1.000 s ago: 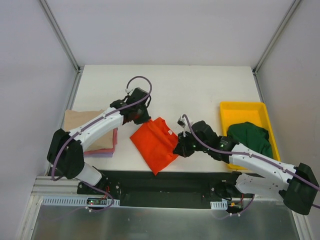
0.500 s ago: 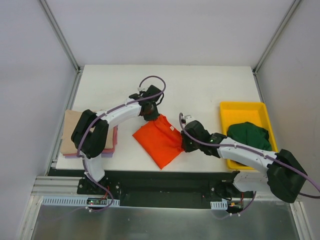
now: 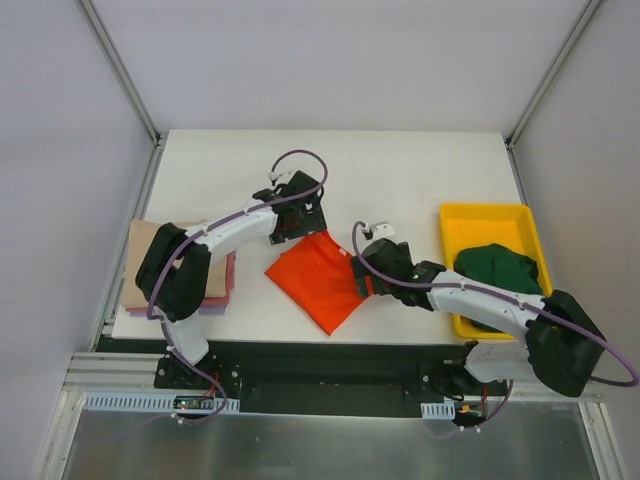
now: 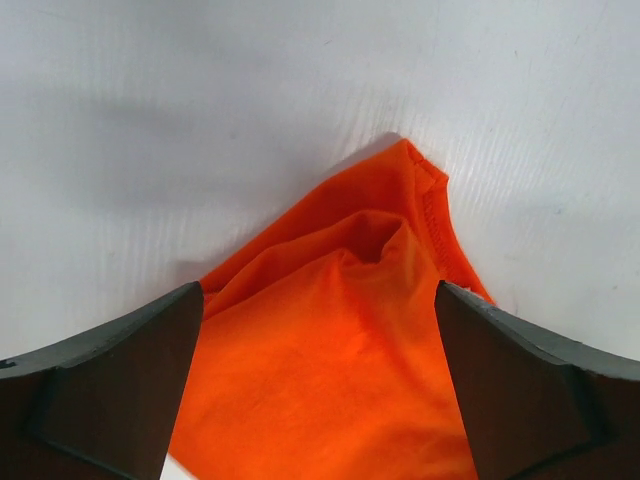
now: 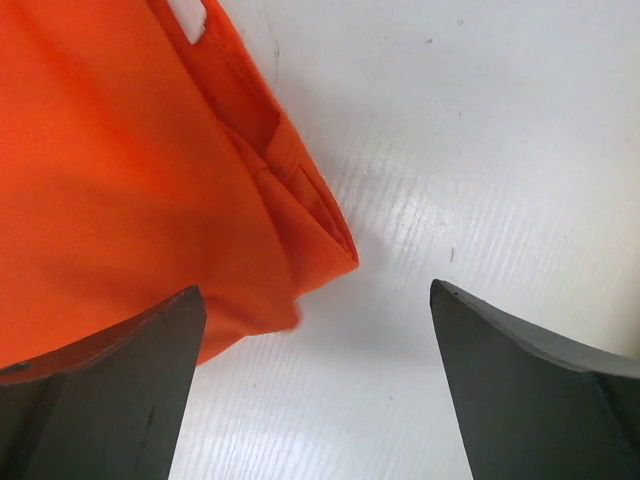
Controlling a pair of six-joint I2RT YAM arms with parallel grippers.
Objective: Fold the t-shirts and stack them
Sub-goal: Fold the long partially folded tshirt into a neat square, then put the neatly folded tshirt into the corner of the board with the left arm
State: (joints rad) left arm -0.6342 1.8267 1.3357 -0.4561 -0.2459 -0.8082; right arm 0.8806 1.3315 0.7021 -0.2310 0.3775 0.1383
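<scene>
Both arms are down over the orange-red t-shirt (image 3: pixel 318 280), which lies as a compact diamond on the white table (image 3: pixel 400 180), towards the near edge. The left gripper (image 3: pixel 300 222) hovers at the shirt's far corner. Its wrist camera shows the jaws spread wide with that hemmed corner poking up between them, and nothing is clamped. The right gripper (image 3: pixel 362 281) sits at the shirt's right corner, its jaws likewise apart with that corner between them.

As for the score: at the left edge is a stack of folded shirts (image 3: pixel 145 245), tan on top with pink and lavender edges peeking out beneath, so three look done. The orange-red one looks folded or nearly so, but it lies well apart from the pile and needs carrying across. The dark green t-shirt (image 3: pixel 500 275) sits crumpled in the yellow tray (image 3: pixel 485 210) on the right, not yet folded. Roughly past halfway, by this reckoning.
</scene>
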